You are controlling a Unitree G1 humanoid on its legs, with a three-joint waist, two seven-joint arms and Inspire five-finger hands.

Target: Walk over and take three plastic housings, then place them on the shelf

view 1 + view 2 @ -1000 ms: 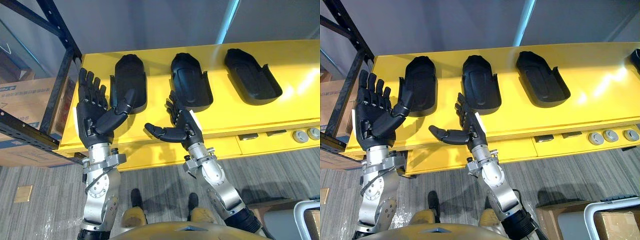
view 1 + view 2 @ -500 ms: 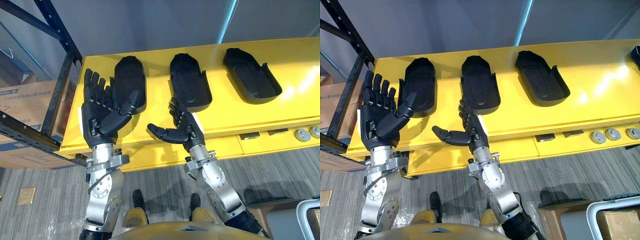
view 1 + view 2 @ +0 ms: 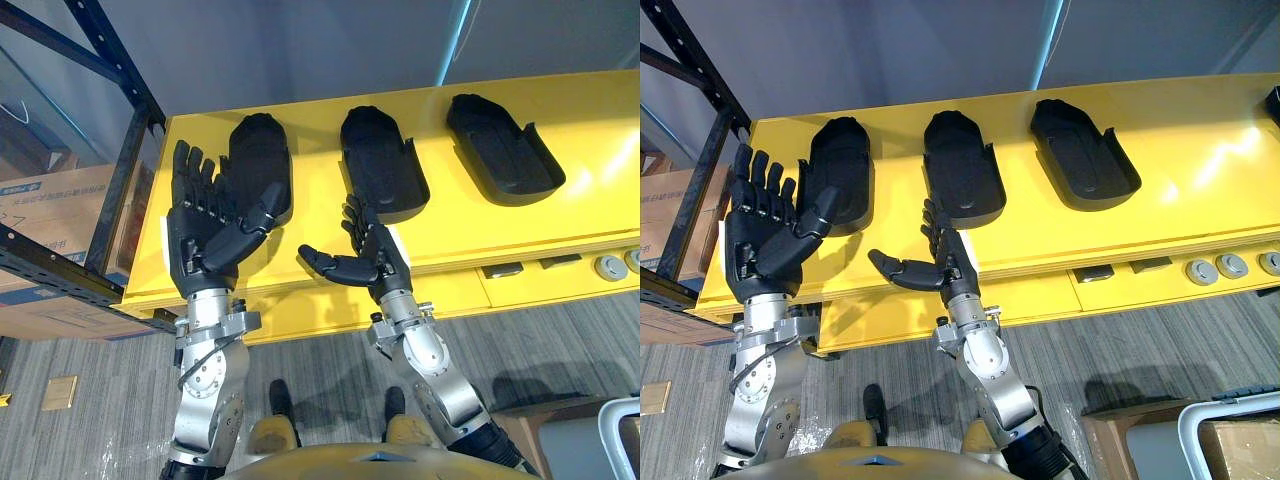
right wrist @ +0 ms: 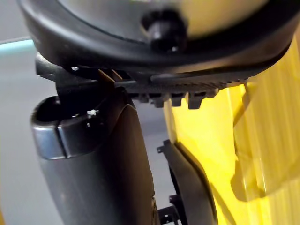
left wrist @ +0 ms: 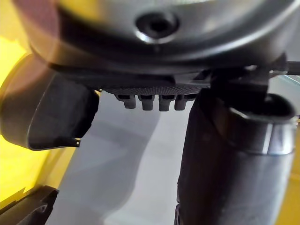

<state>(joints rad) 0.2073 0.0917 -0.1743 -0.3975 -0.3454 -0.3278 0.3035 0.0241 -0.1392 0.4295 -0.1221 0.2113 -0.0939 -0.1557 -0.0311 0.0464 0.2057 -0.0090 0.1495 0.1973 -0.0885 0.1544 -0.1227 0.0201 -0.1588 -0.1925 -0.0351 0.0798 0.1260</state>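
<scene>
I count three black plastic housings on the yellow table [image 3: 590, 185], lying in one row, hollow side up and apart from each other: the left housing [image 3: 258, 165], the middle housing [image 3: 382, 160] and the right housing [image 3: 500, 150]. None of them is in my grasp. I have two hands up in front of the table. My left hand [image 3: 200, 240] is raised with the palm turned inward, fingers straight and spread, just beside the left housing. My right hand [image 3: 378, 262] is also spread and holds nothing, with its fingers pointing toward the middle housing and its thumb stuck out sideways. My left thumb crosses in front of the left housing's near corner and my right fingertips overlap the middle housing's near edge, so I cannot tell whether either touches. One dark shelf rack [image 3: 122, 190] stands at the table's left end, cut off by the frame, with a cardboard box [image 3: 50, 200] partly hidden behind its bars. Three round silver knobs [image 3: 1232, 264] sit on the table's front at the right. A dark thing [image 3: 1274, 100] at the far right edge is cut off too short to make out.
</scene>
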